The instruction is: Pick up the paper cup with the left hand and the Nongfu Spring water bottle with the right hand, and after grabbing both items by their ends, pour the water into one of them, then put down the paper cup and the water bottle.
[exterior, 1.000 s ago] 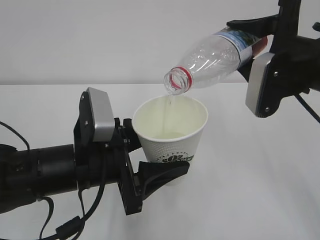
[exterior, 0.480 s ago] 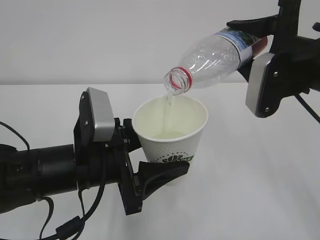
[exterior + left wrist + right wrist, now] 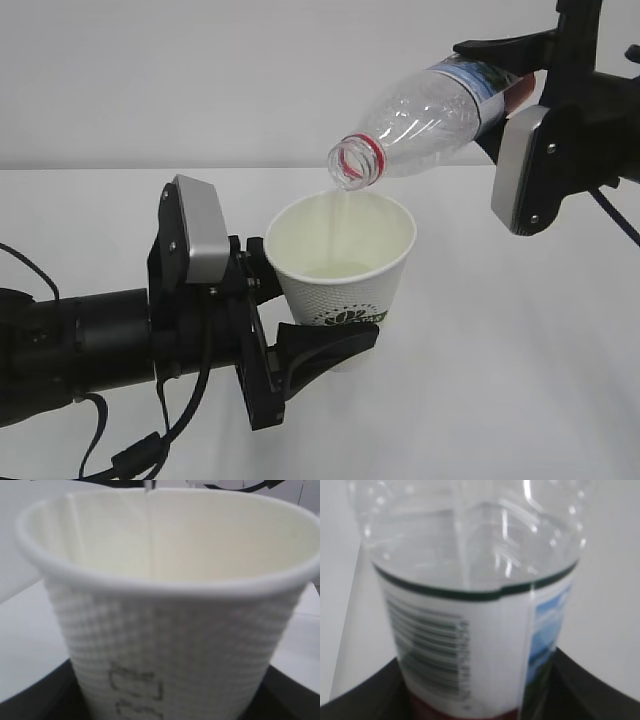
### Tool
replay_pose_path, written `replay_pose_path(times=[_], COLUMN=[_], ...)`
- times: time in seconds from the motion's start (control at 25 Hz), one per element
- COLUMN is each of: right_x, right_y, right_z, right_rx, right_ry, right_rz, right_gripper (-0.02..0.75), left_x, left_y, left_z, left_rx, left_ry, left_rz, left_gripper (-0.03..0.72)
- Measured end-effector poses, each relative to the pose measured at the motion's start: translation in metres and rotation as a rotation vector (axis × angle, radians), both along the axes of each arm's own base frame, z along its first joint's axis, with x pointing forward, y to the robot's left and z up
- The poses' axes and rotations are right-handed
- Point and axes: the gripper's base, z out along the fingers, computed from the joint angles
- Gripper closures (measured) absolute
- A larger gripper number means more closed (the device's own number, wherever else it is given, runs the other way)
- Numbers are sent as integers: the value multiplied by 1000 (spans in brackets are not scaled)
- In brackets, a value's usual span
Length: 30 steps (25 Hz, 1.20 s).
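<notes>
One paper cup (image 3: pixel 343 262), one water bottle (image 3: pixel 425 108) and two end effectors are in view, above one white tabletop (image 3: pixel 520 350); the left end effector (image 3: pixel 300 320) grips the cup around its lower part, one finger on each side, and holds it upright off the tabletop; the cup carries a dark green logo near its base; the right end effector (image 3: pixel 500 90) clamps the bottle at its labelled lower part, high at the upper right; the bottle is tilted with its open mouth, ringed in red, pointing down-left just above the cup rim; one thin stream of water (image 3: pixel 340 215) falls from the mouth into the cup; a shallow pool lies at the cup bottom; in the left wrist view the stream runs down along the cup's inner wall (image 3: pixel 150 535); the right wrist view shows one barcode (image 3: pixel 427 647) on the label.
</notes>
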Motion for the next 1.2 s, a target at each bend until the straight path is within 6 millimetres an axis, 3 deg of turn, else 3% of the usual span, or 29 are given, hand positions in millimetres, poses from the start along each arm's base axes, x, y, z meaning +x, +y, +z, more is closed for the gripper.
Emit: replay_pose_path(times=[1.2], right_x=[0], right_y=[0], right_z=[0], right_rx=[-5], right_ry=[-3], right_rz=[0], right_gripper=[290], left_x=[0], left_y=[0], left_z=[-2], left_rx=[18], left_ry=[3], left_rz=[5], left_gripper=[162])
